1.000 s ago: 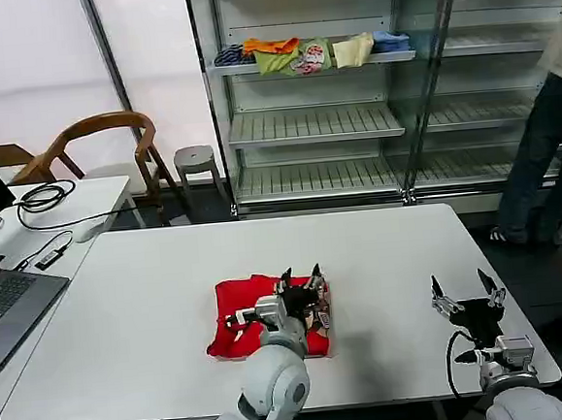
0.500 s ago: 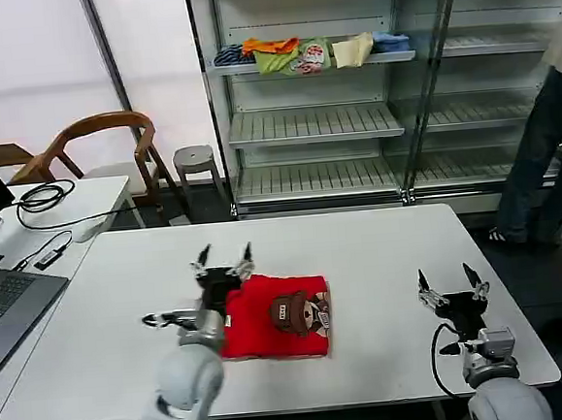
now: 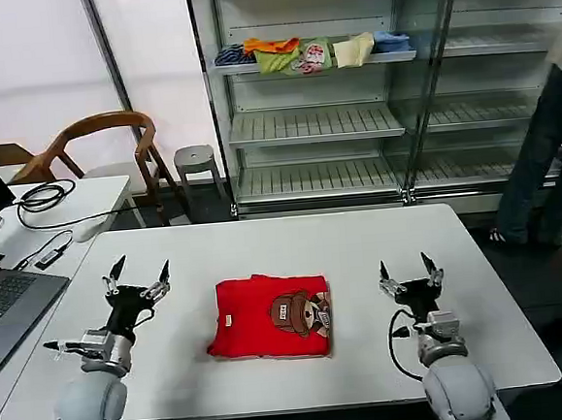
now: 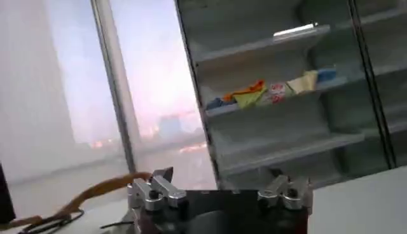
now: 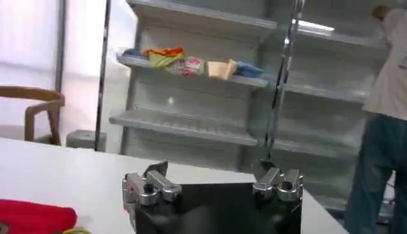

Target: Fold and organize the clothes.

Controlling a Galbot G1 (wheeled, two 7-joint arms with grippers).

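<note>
The red T-shirt (image 3: 269,318) lies folded into a rectangle at the middle of the white table (image 3: 362,252), its cartoon print and small white label facing up. A red edge of the T-shirt (image 5: 32,216) also shows in the right wrist view. My left gripper (image 3: 138,272) is raised over the table to the left of the shirt, open and empty, fingers pointing forward. To the right of the shirt my right gripper (image 3: 403,264) stands the same way, open with nothing in it. Both wrist views look out at the shelves past spread fingers (image 4: 156,187) (image 5: 149,184).
A metal shelf unit (image 3: 313,120) stands behind the table, with orange, green, cream and blue folded garments (image 3: 312,52) on its upper shelf. A side table with a laptop (image 3: 6,309) and cables is at the left, a wooden chair (image 3: 101,146) behind it.
My left gripper has left the shirt and swung out to the left side of the table. My right gripper has moved inward. The shirt lies folded, print up.
</note>
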